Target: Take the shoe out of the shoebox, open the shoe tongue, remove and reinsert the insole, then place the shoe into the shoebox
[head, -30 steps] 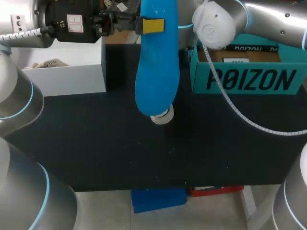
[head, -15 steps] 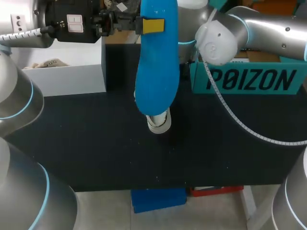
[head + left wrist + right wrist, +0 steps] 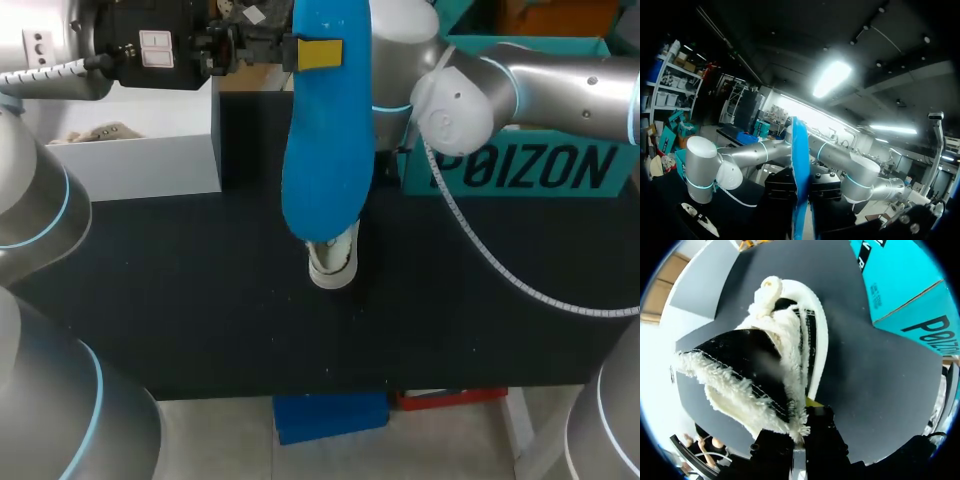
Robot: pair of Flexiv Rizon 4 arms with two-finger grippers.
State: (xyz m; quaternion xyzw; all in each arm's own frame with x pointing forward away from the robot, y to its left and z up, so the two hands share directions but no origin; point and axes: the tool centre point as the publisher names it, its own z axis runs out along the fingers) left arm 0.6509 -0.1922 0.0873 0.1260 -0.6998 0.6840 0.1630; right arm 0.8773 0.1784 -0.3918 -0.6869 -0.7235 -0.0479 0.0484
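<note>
A long blue insole (image 3: pixel 328 150) hangs upright above the table's middle. My left gripper (image 3: pixel 300 52) is shut on its upper part; in the left wrist view the insole (image 3: pixel 800 170) stands edge-on between the black fingers. Under the insole's lower end the shoe's white end (image 3: pixel 333 266) shows on the black table. In the right wrist view the shoe (image 3: pixel 785 335) has a white sole, black upper and fleece lining. My right gripper (image 3: pixel 801 427) is shut on its fleecy rim. The teal shoebox (image 3: pixel 520 165) stands at the back right.
A white open box (image 3: pixel 130 150) sits at the back left. My right arm's elbow (image 3: pixel 455 100) hangs in front of the shoebox, with its cable (image 3: pixel 500 260) looping over the black table (image 3: pixel 200 300).
My right arm has brought the shoe toward the table's front, so more of it shows below the insole. The left arm and insole have not moved.
</note>
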